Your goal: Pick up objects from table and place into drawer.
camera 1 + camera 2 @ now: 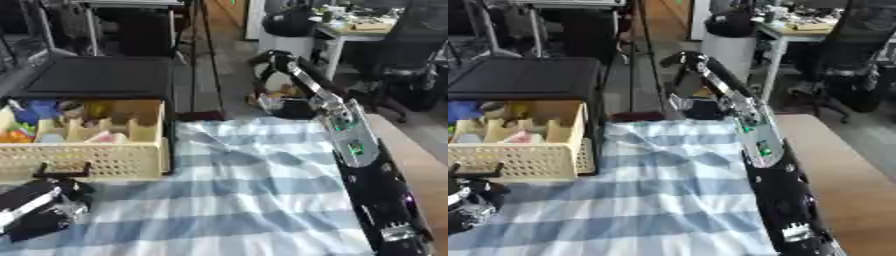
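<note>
Drawer (122,160): your cream plastic basket with small holes, full of things, far left.
Cloth (254,200): soft blue-white checks.
Left hand (39,207): near left, just below the drawer; fingers, cannot tell.
Right hand (271,102): far past the cloth; cannot tell.

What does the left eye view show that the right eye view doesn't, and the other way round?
The left eye view shows more of the left hand, low at the left edge below the drawer; the right eye view still catches a good part of it. Only the right eye view shows a wide stretch of bare table right of the right arm. Both share the cream drawer pulled open with items inside, the blue checked cloth, the right arm reaching past the far edge, and the office chair behind.
</note>
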Controlling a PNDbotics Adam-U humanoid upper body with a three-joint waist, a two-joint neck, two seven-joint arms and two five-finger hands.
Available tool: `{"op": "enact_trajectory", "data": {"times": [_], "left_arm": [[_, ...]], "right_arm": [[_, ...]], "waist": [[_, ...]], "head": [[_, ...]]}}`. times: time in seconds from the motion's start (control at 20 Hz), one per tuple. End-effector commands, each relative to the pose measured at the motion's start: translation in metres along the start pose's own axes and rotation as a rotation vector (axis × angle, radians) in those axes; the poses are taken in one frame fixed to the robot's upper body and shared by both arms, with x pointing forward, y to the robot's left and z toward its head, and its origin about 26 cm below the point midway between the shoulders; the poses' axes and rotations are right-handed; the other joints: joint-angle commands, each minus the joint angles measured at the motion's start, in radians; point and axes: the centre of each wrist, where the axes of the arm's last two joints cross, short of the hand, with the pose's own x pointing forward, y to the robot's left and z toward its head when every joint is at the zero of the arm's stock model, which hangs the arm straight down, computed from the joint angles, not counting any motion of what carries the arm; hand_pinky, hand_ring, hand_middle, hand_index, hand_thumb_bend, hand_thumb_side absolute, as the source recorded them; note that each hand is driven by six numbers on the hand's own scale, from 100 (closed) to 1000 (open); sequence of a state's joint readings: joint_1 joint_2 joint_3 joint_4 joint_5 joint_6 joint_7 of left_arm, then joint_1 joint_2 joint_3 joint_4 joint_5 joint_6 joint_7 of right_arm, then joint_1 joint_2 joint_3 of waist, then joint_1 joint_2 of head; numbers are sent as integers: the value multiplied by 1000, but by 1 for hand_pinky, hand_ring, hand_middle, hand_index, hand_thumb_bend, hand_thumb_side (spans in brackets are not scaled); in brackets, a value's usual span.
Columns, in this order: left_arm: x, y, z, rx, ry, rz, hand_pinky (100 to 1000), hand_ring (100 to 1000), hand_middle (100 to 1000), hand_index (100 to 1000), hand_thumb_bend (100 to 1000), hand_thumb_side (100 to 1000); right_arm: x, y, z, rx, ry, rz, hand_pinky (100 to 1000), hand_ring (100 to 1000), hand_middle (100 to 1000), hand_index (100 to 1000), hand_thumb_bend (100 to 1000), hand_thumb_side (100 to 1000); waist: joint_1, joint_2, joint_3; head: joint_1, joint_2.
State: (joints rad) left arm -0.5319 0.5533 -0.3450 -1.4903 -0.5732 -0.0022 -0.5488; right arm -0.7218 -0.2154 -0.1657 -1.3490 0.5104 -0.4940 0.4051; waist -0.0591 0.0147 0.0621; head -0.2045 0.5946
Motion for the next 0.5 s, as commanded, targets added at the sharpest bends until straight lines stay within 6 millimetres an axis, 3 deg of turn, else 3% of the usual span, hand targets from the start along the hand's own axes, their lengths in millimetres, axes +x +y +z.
{"op": "enact_trajectory", "data": {"times": [0.05, 0.5], "left_arm": [[-3, 20, 0, 52, 15, -22, 753, 756, 800, 863, 100, 1000], [-25, 30, -7, 76, 103, -10, 743, 736, 770, 850, 100, 1000]], "right_arm": [[5, -10, -9, -7, -35, 19, 727, 562, 752, 833, 100, 288], [10, -8, -15, 4, -62, 12, 729, 563, 749, 834, 100, 288]], "waist": [[3, -6, -7], [6, 8, -51]], "head": [[6, -10], [19, -23]]}}
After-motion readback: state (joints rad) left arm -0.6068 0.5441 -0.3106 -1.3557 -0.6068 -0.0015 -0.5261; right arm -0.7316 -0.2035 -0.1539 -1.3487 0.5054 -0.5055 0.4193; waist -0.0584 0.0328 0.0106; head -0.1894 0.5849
